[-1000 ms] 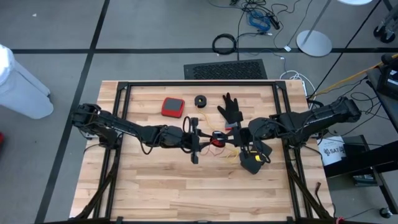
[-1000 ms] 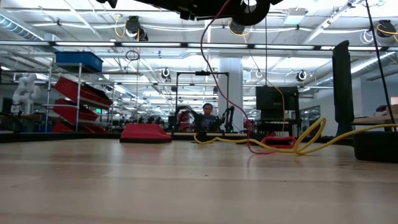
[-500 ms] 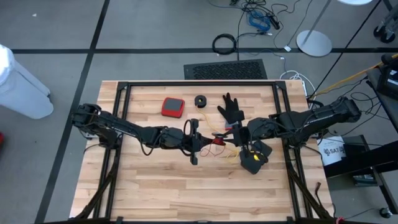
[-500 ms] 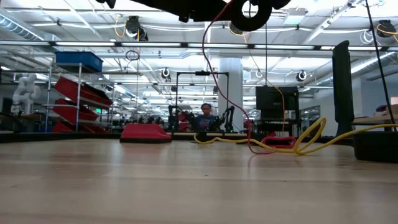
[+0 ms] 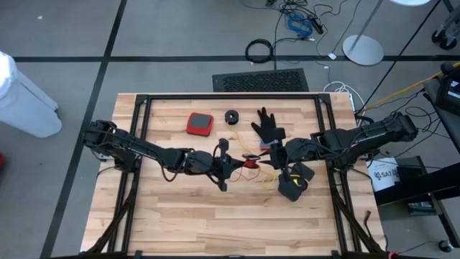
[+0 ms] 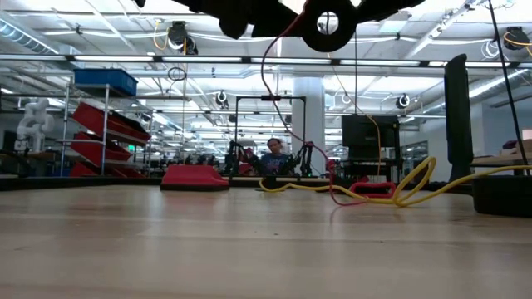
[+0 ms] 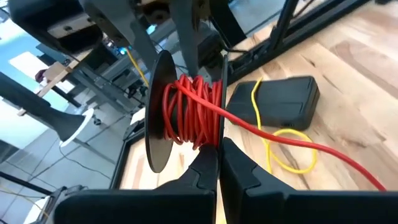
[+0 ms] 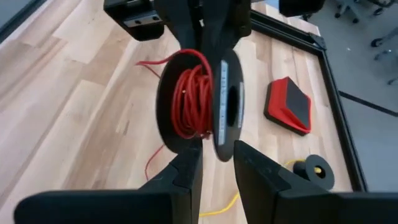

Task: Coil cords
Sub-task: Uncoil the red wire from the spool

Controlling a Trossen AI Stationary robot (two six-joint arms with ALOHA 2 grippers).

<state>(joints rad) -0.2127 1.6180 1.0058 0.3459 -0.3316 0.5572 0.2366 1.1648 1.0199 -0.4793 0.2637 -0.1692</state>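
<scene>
A small black reel (image 5: 249, 160) wound with the red-orange cord (image 7: 189, 112) hangs in the air between my two grippers. My left gripper (image 5: 228, 162) is shut on it from the table's left. My right gripper (image 5: 273, 158) closes on it from the right. The loose red cord (image 6: 268, 91) hangs from the reel (image 6: 328, 21) down to the table. The yellow cord (image 6: 399, 191) lies slack on the table by a black box (image 7: 273, 102). Its black reel (image 5: 231, 116) lies flat at the far side. My left gripper pinches the rim of one reel flange (image 7: 222, 134) between its two fingers, coming level from the table's left. The reel is lifted clear of the table, standing on edge. My right gripper has the rim of the other flange (image 8: 222, 149) between its two fingers, coming on a slant from the table's right, opposite my left gripper. Whether both fingers press on the flange, I cannot tell.
A black glove (image 5: 267, 126) and a red pad (image 5: 199, 124) lie toward the far edge. The black box (image 5: 291, 188) sits near my right gripper. Black frame rails (image 5: 144, 144) run along the table's left, far and right sides. A person shows far off in the room (image 6: 273, 154).
The reel has turned a little about its axis and shifted slightly toward the table's left, staying lifted between both grippers. The hanging red cord has swung a little to the left with it.
</scene>
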